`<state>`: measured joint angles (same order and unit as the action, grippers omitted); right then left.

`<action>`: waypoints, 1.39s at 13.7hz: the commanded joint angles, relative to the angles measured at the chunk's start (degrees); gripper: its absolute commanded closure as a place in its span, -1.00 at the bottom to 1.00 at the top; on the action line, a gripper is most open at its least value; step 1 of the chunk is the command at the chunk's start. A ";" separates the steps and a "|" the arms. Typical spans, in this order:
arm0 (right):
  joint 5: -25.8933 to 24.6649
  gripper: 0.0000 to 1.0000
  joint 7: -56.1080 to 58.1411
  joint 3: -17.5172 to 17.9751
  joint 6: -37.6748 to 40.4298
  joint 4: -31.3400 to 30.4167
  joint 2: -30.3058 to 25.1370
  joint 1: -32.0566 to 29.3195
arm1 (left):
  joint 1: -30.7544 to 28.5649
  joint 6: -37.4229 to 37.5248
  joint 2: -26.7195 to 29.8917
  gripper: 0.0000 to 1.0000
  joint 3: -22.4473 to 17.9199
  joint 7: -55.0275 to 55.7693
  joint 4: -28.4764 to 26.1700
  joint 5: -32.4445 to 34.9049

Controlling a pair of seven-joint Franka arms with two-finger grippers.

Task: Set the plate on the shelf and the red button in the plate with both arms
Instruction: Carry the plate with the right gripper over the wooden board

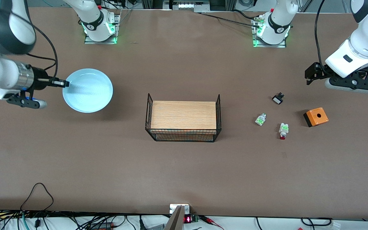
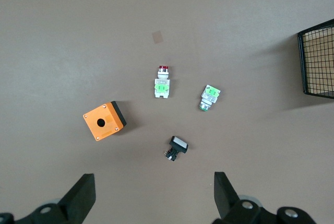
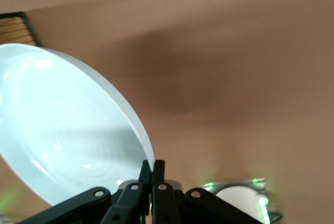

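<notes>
Front view: right hand (image 1: 66,83) at the right arm's end of the table (image 1: 184,175), clamped tight on the rim of the light blue plate (image 1: 88,91), fingers pinching the edge that faces the arm. Plate well apart from the wire basket (image 1: 183,135) at mid-table, with a wooden board (image 1: 183,115) filling the basket's floor. The plate hangs well above the table.

Right wrist view: same grip seen close, black fingers (image 3: 144,174) pressed together on the plate's raised rim (image 3: 136,125), plate tilted across the picture, a corner of the basket (image 3: 21,25) showing near it.

Left hand (image 1: 318,76) up in the air over the left arm's end of the table, empty. Left wrist view: both fingers (image 2: 81,195) spread wide, nothing between them, small parts on the table below.

Red button (image 1: 283,130) lying on its side on the table, white body, green clips, red cap pointing toward the front camera; also seen at (image 2: 162,84). Just beside it, toward the basket, a similar white and green part (image 1: 260,119) without a red cap. Orange box with a hole (image 1: 316,117) near the button, toward the left arm's end. Small black and white part (image 1: 278,98) farther from the front camera than the button.
</notes>
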<state>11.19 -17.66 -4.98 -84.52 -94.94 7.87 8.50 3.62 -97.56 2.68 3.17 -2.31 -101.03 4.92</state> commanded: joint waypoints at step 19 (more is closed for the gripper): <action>8.93 1.00 -54.58 -0.21 -21.12 9.07 12.43 29.99 | 0.34 1.49 -1.54 -1.00 0.00 -0.32 3.12 0.18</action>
<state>19.11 -71.16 -4.49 -105.65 -86.76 19.10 37.98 3.70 -97.56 2.35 3.22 -2.32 -100.22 4.92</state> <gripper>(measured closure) 0.974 0.000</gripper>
